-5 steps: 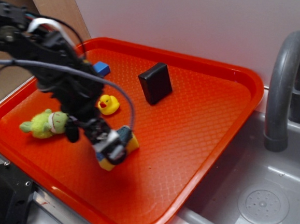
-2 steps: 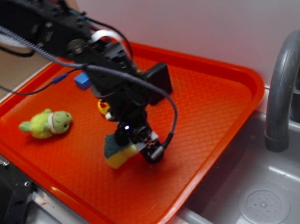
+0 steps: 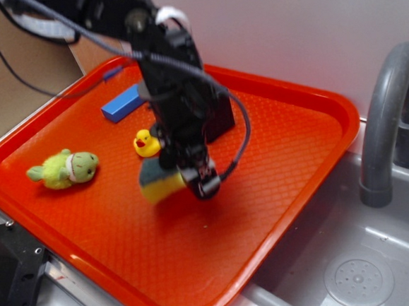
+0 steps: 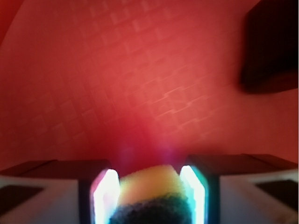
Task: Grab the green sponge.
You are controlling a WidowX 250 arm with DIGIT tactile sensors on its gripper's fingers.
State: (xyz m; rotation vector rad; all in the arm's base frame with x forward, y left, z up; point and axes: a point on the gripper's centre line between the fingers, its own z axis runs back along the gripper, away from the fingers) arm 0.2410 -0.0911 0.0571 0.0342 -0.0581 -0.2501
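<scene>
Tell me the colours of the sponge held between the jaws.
Yellow foam with a dark teal-green scouring layer; the green sponge shows best in the exterior view.

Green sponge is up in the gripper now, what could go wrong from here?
1. The gripper pinches soft foam; the green sponge could squirm out, since most of it sticks out to one side in the exterior view.
2. The black block stands right behind the arm, the rubber duck beside it; a swing could knock either.
3. A drop would land back on the red tray.
</scene>
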